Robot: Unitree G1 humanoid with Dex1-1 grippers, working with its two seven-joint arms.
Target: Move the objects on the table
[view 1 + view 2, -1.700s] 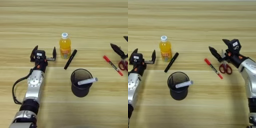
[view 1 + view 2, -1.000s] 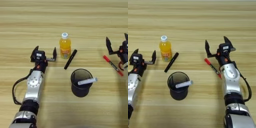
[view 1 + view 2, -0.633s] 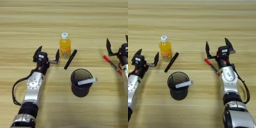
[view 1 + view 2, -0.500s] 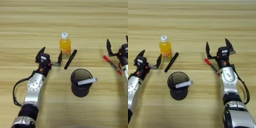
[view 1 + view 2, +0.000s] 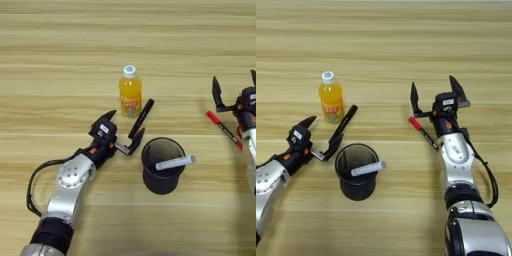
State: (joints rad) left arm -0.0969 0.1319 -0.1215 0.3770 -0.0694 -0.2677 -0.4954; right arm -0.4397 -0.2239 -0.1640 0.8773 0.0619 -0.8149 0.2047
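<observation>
The orange-drink bottle (image 5: 130,93) with a white cap stands upright mid-table. Just right of it lies the slim black marker (image 5: 142,116), slanted. Nearer to me stands the round black cup (image 5: 162,167) with a white marker (image 5: 175,162) leaning over its rim. My left gripper (image 5: 122,130) is open, left of the cup; one finger tip is at the black marker's near end, and I cannot tell if it touches. My right gripper (image 5: 434,87) is open, with nothing between its fingers, just beyond the far end of a red marker (image 5: 423,132).
The red marker (image 5: 224,129) lies slanted on the table (image 5: 60,50) at the right, partly under my right forearm. A black cable loops beside my left forearm (image 5: 70,185). Bare wood stretches across the far half of the table.
My left gripper has swung right and turned, from left of the bottle to the black marker's near end. My right gripper has turned, staying near the red marker's far end.
</observation>
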